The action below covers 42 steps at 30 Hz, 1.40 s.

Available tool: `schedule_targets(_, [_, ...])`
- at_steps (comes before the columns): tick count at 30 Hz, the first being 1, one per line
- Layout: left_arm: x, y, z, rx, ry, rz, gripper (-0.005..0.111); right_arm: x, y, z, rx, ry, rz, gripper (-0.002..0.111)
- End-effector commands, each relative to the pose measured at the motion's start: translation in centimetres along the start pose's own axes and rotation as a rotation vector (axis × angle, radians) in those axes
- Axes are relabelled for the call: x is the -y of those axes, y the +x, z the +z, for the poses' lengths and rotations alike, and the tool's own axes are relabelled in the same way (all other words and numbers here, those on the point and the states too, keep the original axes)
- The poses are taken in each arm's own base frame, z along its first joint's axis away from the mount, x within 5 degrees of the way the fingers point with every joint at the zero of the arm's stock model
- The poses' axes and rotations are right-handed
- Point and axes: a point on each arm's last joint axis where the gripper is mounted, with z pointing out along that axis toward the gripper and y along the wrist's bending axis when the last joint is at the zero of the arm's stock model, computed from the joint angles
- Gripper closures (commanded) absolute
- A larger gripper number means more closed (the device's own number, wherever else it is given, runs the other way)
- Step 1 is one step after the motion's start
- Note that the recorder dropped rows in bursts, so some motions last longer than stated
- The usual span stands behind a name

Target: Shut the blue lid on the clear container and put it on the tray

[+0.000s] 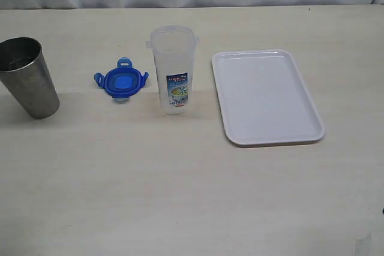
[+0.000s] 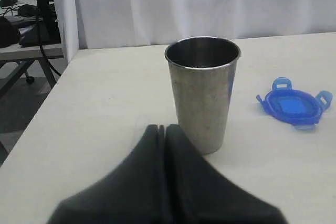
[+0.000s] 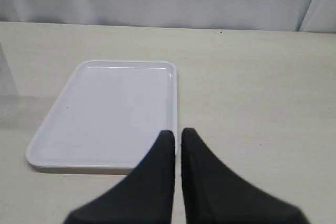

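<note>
As jaws meet, left claw [image 2: 164,128], right claw [image 3: 177,132], empty

A pale table [image 1: 180,196] is carrying four items set roughly in a row. From the left, a steel cup [image 1: 27,76] is standing upright. A blue lid [image 1: 121,82] is lying flat just beside a clear container [image 1: 174,70], which is standing upright and open. A white tray [image 1: 267,97] is lying flat near the container's right.

Exterior looks down; low right wrist shares the tray [image 1: 267,97].
</note>
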Motion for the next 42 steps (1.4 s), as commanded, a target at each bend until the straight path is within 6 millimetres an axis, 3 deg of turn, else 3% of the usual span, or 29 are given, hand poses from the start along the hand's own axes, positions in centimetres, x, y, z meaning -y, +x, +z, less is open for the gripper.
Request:
schedule_targets(1, [0.0, -0.1, 0.0, 0.018, -0.006, 0.009, 0.107, 0.0, 0.0, 0.0, 0.005, 0.005, -0.002, 0.104])
schedule_targets(13, [-0.3, -5.1, -1.6, 0.599, -0.019, -0.053, 0.107, 0.0, 0.0, 0.0, 0.005, 0.005, -0.002, 0.104])
schedule_targets(19, [-0.3, -6.0, -2.3, 0.725, 0.075, -0.303, 0.107, 0.0, 0.0, 0.0, 0.005, 0.005, -0.002, 0.104])
schedule_targets(25, [-0.4, -6.5, -2.7, 0.795, 0.084, -0.305, 0.105, 0.0, 0.0, 0.0, 0.005, 0.005, -0.002, 0.104])
schedule_targets(28, [-0.4, -6.7, -2.4, 0.788, 0.085, -0.306, 0.088, 0.0, 0.0, 0.0, 0.005, 0.005, -0.002, 0.104])
schedule_targets(31, [-0.3, -6.9, -1.8, 0.765, 0.086, -0.3, 0.056, 0.0, 0.0, 0.0, 0.005, 0.005, -0.002, 0.104])
schedule_targets(33, [-0.1, -7.0, -1.3, 0.748, 0.096, -0.26, 0.028, 0.0, 0.0, 0.0, 0.005, 0.005, -0.002, 0.104])
schedule_targets(35, [0.1, -7.1, -0.7, 0.727, 0.108, -0.227, 0.009, 0.0, 0.0, 0.0, 0.005, 0.005, -0.002, 0.104])
schedule_targets(37, [0.3, -7.0, 0.0, 0.688, 0.119, -0.195, 0.004, 0.0, 0.0, 0.0, 0.005, 0.005, -0.002, 0.104])
schedule_targets(42, [0.5, -6.5, 2.3, 0.552, 0.129, -0.196, 0.004, 0.0, 0.0, 0.0, 0.005, 0.005, -0.002, 0.104])
